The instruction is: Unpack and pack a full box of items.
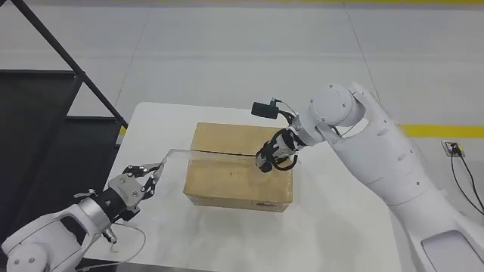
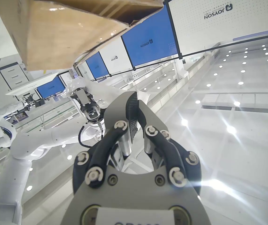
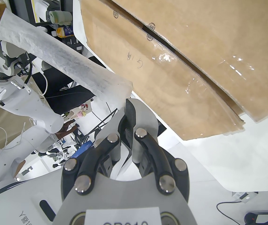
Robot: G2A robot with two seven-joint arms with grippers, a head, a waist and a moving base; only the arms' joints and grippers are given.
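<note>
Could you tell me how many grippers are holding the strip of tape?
2. The left gripper holds one end of the tape strip beside the cardboard box, over the table; the right gripper pinches the other end above the box's top seam.

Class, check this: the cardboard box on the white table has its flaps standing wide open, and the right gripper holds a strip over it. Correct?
No. The cardboard box has its flaps folded down, as the top view shows. The right gripper does hold the strip over it.

Brown cardboard box (image 1: pixel 238 177), flaps down, seam gaping, translucent strip (image 3: pixel 61 57) stretched above it
</note>
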